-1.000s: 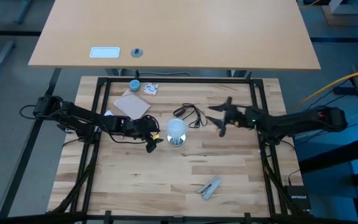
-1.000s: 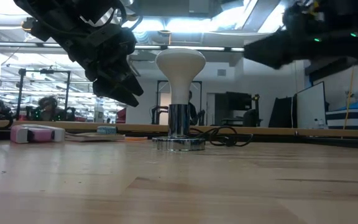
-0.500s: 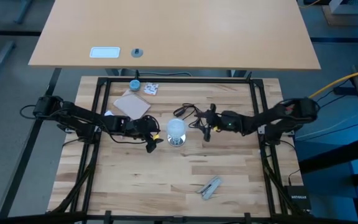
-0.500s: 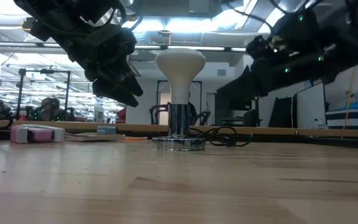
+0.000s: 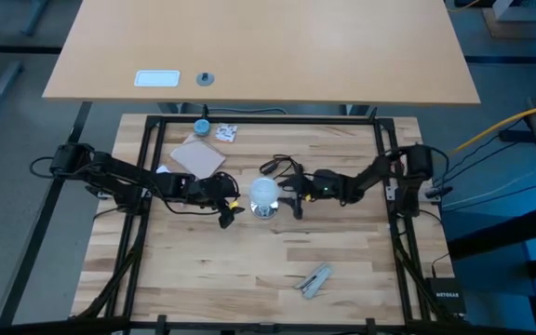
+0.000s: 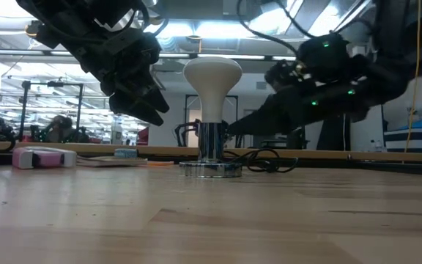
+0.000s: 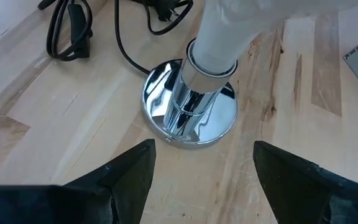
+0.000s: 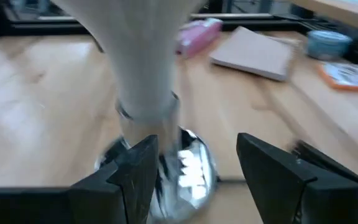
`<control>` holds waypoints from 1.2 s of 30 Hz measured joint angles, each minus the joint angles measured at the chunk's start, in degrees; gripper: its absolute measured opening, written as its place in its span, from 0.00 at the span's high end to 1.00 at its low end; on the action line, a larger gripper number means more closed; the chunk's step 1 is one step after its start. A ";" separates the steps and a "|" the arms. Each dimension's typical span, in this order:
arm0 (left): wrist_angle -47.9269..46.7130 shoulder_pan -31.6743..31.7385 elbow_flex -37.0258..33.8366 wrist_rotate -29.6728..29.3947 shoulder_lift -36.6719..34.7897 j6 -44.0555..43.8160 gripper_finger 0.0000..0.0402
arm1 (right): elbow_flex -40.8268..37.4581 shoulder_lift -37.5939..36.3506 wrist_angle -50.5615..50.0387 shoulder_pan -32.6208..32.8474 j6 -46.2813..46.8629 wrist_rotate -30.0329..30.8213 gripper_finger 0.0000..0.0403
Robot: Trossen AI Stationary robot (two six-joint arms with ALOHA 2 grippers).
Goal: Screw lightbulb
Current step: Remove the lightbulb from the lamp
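The lightbulb [image 6: 212,81] is seen standing upright near the middle of the surface [image 5: 249,270], globe uppermost, its narrow neck seated in a chrome socket post that rises from a round silver base [image 7: 190,112]; its long axis is therefore vertical. A black cord [image 5: 282,169] is trailed away from the base toward the far side. The left hand [image 5: 228,207] is held just beside the base, apart from it, with its fingers spread wide and nothing between them; in the left wrist view the socket is framed in the gap between the two fingers. The right hand [image 5: 291,194] is placed on the opposite side of the bulb, low and close, likewise opened and empty, and in its own view the bulb's neck is lined up ahead of the fingers. The two hands are about equally near, though the right one is judged slightly the closer. Whether the bulb is fully threaded home cannot be made out, since the screw neck is hidden inside the socket. The globe is cut off in both wrist views. A cardboard piece [image 5: 196,155] and a small blue cap [image 5: 201,127] are left well apart, toward the far left.
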 joint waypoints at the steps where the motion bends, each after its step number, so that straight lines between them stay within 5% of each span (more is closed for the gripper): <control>1: -0.05 0.00 0.00 0.00 0.00 -0.08 0.35 | 1.27 1.08 0.17 0.00 -0.02 -1.10 0.44; 15: -0.02 -0.02 0.00 0.00 -0.02 -0.21 0.35 | 6.20 4.02 -0.03 0.01 1.48 -11.77 0.44; 36: 0.04 0.00 0.00 -7.67 0.00 -2.50 0.35 | 11.56 4.00 -5.54 2.02 2.66 -8.22 0.44</control>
